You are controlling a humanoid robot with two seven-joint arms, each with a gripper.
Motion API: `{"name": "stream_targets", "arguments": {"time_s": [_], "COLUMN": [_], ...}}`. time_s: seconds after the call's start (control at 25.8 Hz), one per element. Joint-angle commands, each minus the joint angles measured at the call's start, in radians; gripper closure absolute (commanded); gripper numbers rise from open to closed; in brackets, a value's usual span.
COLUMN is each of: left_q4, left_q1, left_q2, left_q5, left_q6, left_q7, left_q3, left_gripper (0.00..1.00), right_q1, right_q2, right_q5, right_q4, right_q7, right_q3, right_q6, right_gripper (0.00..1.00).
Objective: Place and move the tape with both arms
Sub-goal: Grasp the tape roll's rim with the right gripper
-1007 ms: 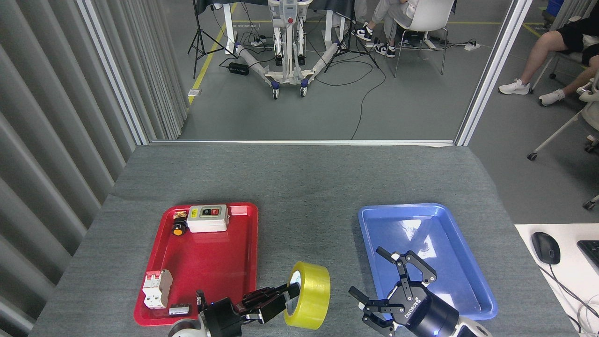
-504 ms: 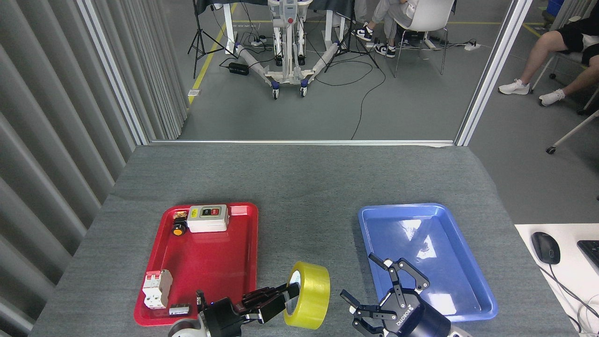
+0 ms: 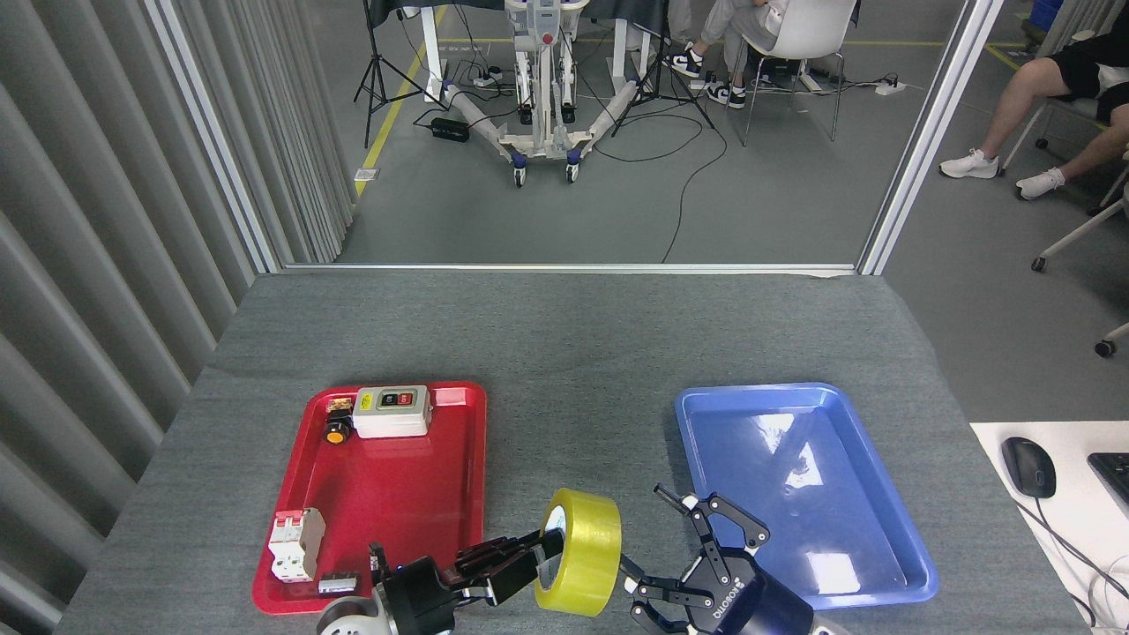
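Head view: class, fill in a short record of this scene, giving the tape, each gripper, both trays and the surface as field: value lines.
tape: yellow roll, on edge between the trays
left gripper: shut on the tape, one finger in its core
right gripper: open, beside the tape
red tray: holds a switch box, a breaker and small parts
blue tray: holds nothing
table: grey cloth

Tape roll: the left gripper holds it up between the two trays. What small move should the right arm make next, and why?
Probably ease the right gripper a little further left, until its open fingers straddle the tape roll. The left gripper has the roll on edge by its core, and the right one sits just beside it, not yet gripping.
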Motion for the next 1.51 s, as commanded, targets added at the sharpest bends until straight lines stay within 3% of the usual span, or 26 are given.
{"name": "stream_targets", "arguments": {"time_s": [0.0,0.54,0.81,1.16,1.47], "left_q4": [0.001,0.001,-0.001,0.001,0.001], "left_q1": [0.0,0.0,0.003,0.002,0.003], "left_q2": [0.0,0.003,0.008,0.009,0.009], "left_q5": [0.0,0.0,0.0,0.0,0.0], "left_q6": [0.0,0.0,0.0,0.0,0.0], "left_q7": [-0.001,-0.001,-0.001,-0.001,-0.001], "left_q3": [0.0,0.0,0.0,0.0,0.0], "left_gripper": [0.8,0.79,0.79,0.78,0.78], "right_q1": [-0.014,-0.048,-0.065,-0.065,-0.063], "right_q2": [0.006,0.056,0.058,0.046,0.046], "right_q5": [0.0,0.013,0.016,0.015,0.015], "right_q4": [0.006,0.057,0.065,0.069,0.071], "right_q7": [0.0,0.005,0.005,0.005,0.005], "right_q3": [0.002,0.017,0.037,0.031,0.032], "right_q6": [-0.013,-0.019,-0.019,-0.018,-0.018], "right_gripper": [0.23,0.29,0.46,0.5,0.62]}}
